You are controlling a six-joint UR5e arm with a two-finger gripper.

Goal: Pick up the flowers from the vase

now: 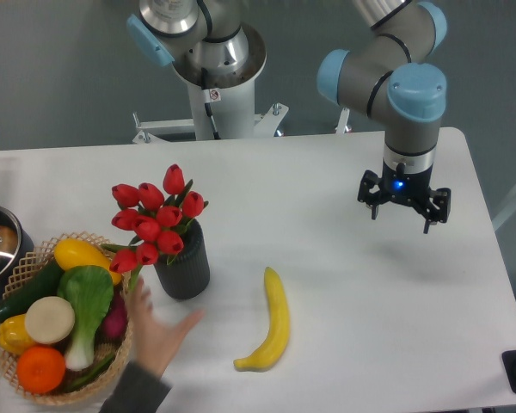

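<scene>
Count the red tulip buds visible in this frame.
10, all clustered in one bunch of flowers standing in the dark vase, left of the banana: six in the upper half, four lower toward the basket. More may be hidden behind.

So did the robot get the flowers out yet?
Not yet. The flowers stand in the vase. The gripper hangs empty, far to the side, jaws apart. A person's hand rests by the vase. Reaching, grabbing and lifting are all left.

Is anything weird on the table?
Yes: a person's hand reaches in, right next to the vase of flowers. The gripper hangs far off to the side.
</scene>
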